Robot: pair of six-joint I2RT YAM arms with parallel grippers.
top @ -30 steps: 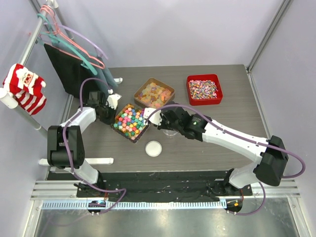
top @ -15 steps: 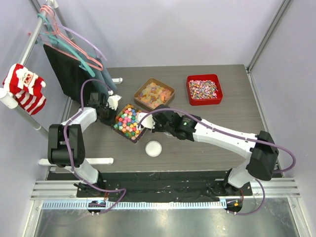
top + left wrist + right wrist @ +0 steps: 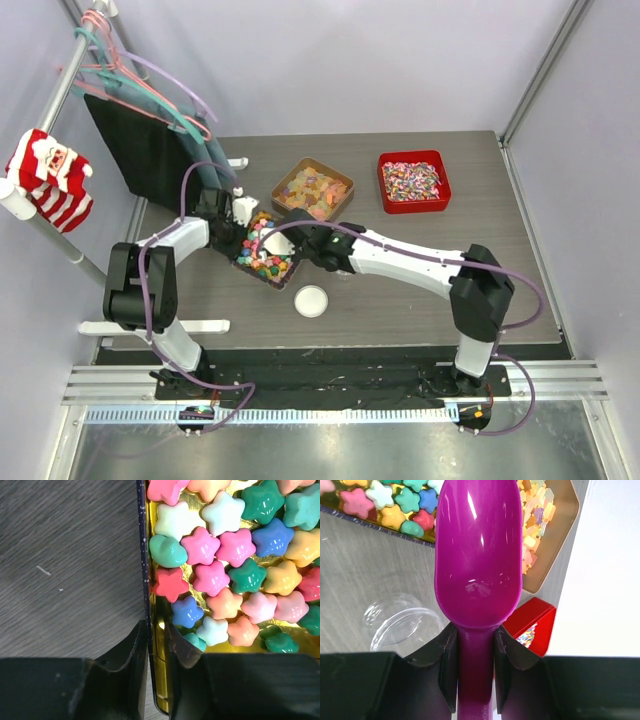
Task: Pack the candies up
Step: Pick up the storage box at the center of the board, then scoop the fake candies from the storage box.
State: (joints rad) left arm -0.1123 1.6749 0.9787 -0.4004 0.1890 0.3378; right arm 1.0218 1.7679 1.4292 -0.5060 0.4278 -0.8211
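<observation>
The candies [image 3: 262,248] are star-shaped sweets in pink, blue, green, yellow and orange, filling a dark tin with a gold inside [image 3: 143,555]. They fill the right part of the left wrist view [image 3: 225,575] and show at the top of the right wrist view [image 3: 385,500]. My left gripper [image 3: 155,626] straddles the tin's wall near a corner. Its outer finger lies against the wall, a thin gap shows at the inner finger, and in the top view it [image 3: 232,215] sits at the tin's left edge. My right gripper [image 3: 475,630] is shut on the handle of an empty purple scoop [image 3: 479,555], which reaches over the tin's near edge [image 3: 300,240].
A clear round container [image 3: 311,300] stands in front of the tin, left of the scoop in the right wrist view [image 3: 395,625]. A brown tin of pale gummies [image 3: 330,170] and a red tin of speckled sweets [image 3: 382,185] stand behind. Hangers and a black board fill the back left.
My right arm has swung left, bringing the scoop from the table's middle to the candy tin. The left gripper has shifted onto the tin's edge and its jaws have eased apart slightly.
</observation>
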